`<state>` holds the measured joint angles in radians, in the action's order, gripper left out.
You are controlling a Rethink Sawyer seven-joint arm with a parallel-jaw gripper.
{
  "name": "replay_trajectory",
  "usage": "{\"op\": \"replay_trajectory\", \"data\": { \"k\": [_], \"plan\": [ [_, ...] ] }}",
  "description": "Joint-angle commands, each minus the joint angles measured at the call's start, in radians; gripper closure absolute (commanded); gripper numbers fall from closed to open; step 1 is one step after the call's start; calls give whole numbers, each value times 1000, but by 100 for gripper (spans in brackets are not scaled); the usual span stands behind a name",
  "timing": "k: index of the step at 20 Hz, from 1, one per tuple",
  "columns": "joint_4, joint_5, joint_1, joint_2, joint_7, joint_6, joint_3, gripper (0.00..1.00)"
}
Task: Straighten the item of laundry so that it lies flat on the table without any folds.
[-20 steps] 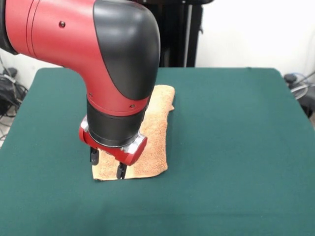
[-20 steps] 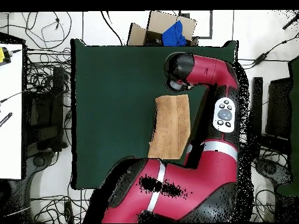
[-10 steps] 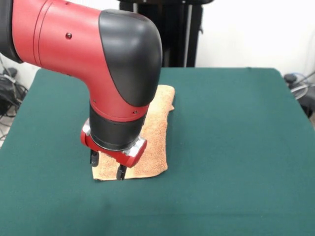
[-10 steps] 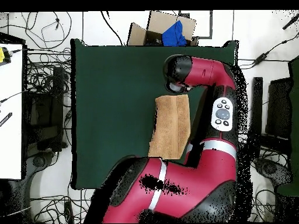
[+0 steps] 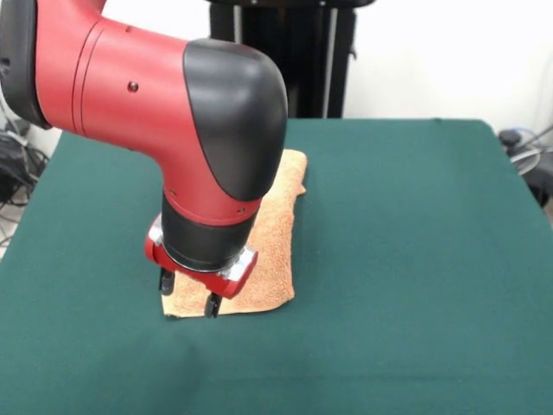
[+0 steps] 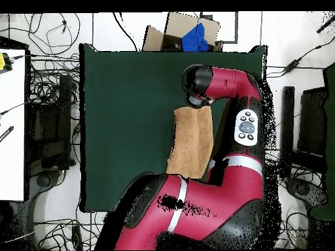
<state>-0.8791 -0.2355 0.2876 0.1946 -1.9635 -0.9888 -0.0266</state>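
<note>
The item of laundry, an orange-tan towel, lies as a narrow strip on the green table, with a small bunched fold at its far right corner. My gripper is above the towel's near edge, open. One fingertip is over the near left corner and the other is over the near hem. From above, the towel lies right of the table's middle, and the arm's black wrist hides most of the gripper.
A cardboard box with a blue thing in it sits beyond the table's edge in the overhead view. Cables lie on the floor all round. A white bench stands at the left. My arm covers the table's right side.
The gripper has sunk a little lower toward the towel's near edge and the arm has leaned slightly. The towel has not moved.
</note>
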Motion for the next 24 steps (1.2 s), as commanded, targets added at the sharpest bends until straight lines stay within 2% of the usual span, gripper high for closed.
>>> {"op": "replay_trajectory", "data": {
  "k": [1, 24],
  "plan": [
    [-145, -59, 17, -70, 201, 85, 115, 0],
    [-239, -94, 45, -86, 197, 171, 113, 0]
  ]
}}
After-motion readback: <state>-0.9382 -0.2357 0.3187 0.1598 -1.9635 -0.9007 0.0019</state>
